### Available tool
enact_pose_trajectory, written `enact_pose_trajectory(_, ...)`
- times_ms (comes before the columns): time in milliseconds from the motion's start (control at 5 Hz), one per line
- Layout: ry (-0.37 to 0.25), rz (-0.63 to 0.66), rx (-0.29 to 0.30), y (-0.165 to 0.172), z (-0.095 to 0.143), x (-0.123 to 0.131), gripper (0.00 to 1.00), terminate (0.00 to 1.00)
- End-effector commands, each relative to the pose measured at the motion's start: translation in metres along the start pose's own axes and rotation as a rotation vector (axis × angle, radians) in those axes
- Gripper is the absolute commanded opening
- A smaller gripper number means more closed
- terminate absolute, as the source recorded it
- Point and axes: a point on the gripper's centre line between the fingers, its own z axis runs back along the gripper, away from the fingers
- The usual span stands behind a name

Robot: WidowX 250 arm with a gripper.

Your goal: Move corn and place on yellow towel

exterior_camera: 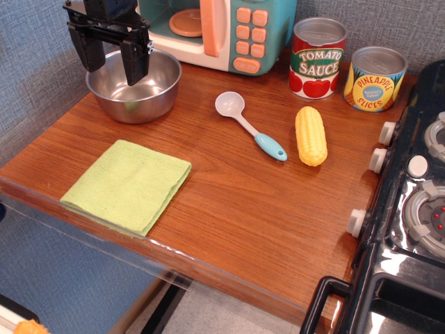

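Note:
The corn [311, 135] is a yellow toy cob lying on the wooden table at the right, between the spoon and the stove. The yellow towel [127, 184] is a folded pale yellow-green cloth lying flat at the front left of the table. My gripper [111, 57] hangs at the back left above the steel bowl [135, 87], fingers pointing down. It is open and empty, far from both the corn and the towel.
A spoon [247, 125] with a white bowl and blue handle lies left of the corn. A tomato sauce can [317, 58] and a pineapple slices can [375, 78] stand behind the corn. A toy microwave [222, 31] stands at the back. A toy stove [410, 209] borders the table's right.

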Motion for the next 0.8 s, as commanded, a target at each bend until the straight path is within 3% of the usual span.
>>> enact_pose_trajectory(0,0.0,0.0,0.0,0.0,0.0,0.0,1.0,0.0)
enact_pose_trajectory(200,-0.017,-0.105,-0.068,-0.039,-0.002,0.009,1.0,0.0)
enact_pose_trajectory(600,-0.037,-0.223,-0.066,-0.119,-0.019,0.042,1.0,0.0)
